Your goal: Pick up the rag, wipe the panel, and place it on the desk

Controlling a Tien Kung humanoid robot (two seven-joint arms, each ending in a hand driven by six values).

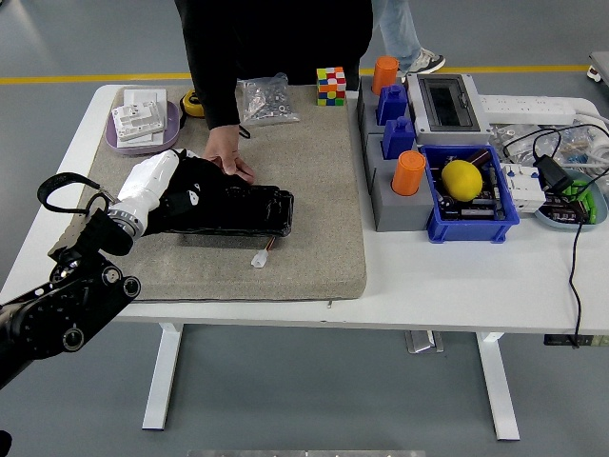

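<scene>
A glossy black panel (243, 211) lies on the grey mat (314, 181), with a small white connector (259, 259) on a wire at its near edge. My left hand (190, 187), black below a white wrist, rests on the panel's left end, its fingers curled on a dark rag (202, 177) that is hard to tell from the hand itself. A person in black stands at the far side, with one hand (226, 162) pressing on the panel's far edge just right of mine. My right arm is out of view.
A purple tray (128, 143) with white parts, a yellow tape measure (193, 103), a bag of screws (265, 99) and a colour cube (330, 85) line the far edge. Grey and blue bins with orange cups (409, 172) and a yellow ball (461, 178) stand to the right, beside cables (561, 171).
</scene>
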